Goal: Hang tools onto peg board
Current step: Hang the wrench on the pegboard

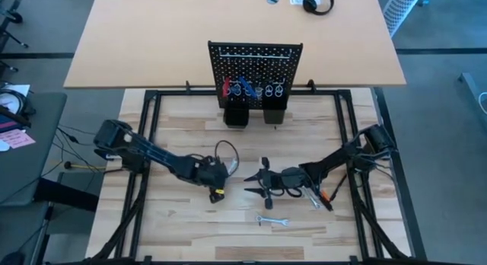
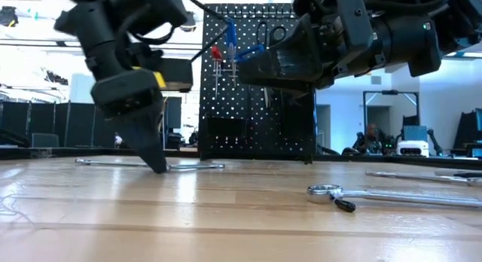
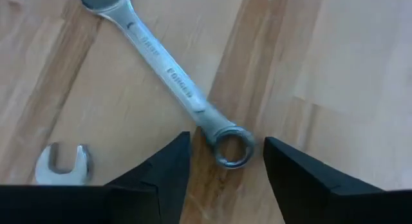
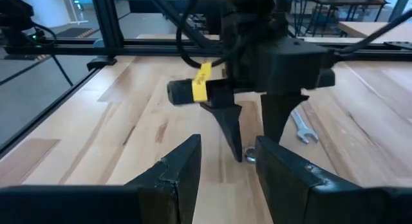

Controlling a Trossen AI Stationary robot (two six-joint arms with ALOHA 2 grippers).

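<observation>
Two arms share your table, the peg board (image 1: 255, 71) standing at the far edge with some tools already hung. Your left gripper (image 3: 225, 161) points down, jaws half open, holding nothing, straddling the ring end of a silver wrench (image 3: 168, 74) lying flat near centre. It's stiff, thin, probably slippery: pinch the shank. Your right gripper (image 4: 226, 166) hovers to the right, half open, empty.
</observation>
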